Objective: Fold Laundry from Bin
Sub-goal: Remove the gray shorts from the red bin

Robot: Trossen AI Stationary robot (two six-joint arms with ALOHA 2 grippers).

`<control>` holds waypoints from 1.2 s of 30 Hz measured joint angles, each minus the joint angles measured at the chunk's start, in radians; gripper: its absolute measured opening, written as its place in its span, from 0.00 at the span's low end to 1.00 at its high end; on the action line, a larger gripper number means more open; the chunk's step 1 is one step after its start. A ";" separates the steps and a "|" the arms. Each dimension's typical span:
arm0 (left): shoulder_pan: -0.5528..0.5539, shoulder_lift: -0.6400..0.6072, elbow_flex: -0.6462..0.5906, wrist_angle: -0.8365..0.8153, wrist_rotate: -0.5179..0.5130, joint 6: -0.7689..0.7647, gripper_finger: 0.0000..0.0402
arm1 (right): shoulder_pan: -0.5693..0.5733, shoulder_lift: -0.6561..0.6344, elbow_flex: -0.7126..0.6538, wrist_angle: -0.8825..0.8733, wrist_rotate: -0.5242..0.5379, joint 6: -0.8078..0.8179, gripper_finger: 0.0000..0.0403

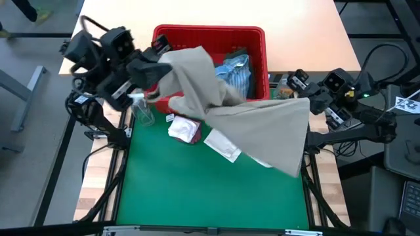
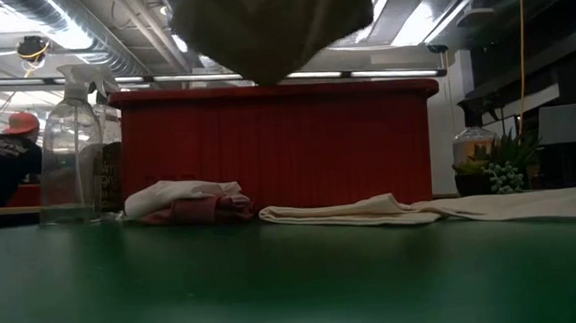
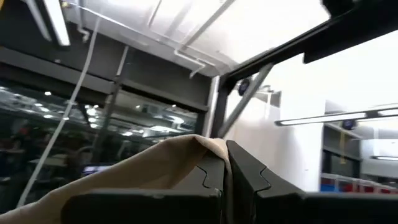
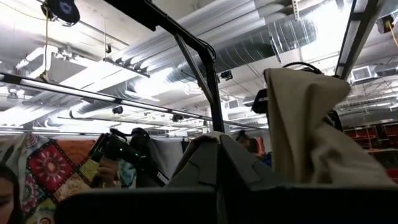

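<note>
Above the bin [image 1: 210, 33], my left gripper [image 1: 157, 60] and right gripper [image 1: 303, 98] pinch the tan garment [image 1: 256, 124]; only overhead shows its spread.

Garment [image 1: 249, 124] over bin [image 1: 210, 33] (small cloths [image 1: 185, 130] beneath)

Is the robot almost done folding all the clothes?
Not yet. The left gripper and right gripper are both shut on the tan garment, holding it up, unfolded. The maroon cloth and white cloth lie folded on the table, and the striped shirt waits in the bin.
</note>
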 joint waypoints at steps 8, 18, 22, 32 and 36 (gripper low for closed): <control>-0.085 -0.012 0.000 -0.006 -0.001 0.000 0.00 | 0.104 0.059 0.000 0.089 0.003 0.052 0.01; -0.242 -0.014 0.000 -0.112 -0.008 0.000 0.00 | 0.411 0.111 0.000 0.035 0.056 -0.044 0.01; -0.317 -0.014 0.000 -0.205 -0.097 0.001 0.00 | 0.526 0.122 0.000 -0.029 0.189 -0.110 0.01; -0.482 -0.014 0.000 -0.434 -0.439 0.000 0.00 | 0.750 0.164 0.000 -0.102 0.432 -0.165 0.01; -0.536 -0.013 0.000 -0.457 -0.581 0.001 0.00 | 0.800 0.176 0.000 -0.088 0.532 -0.170 0.01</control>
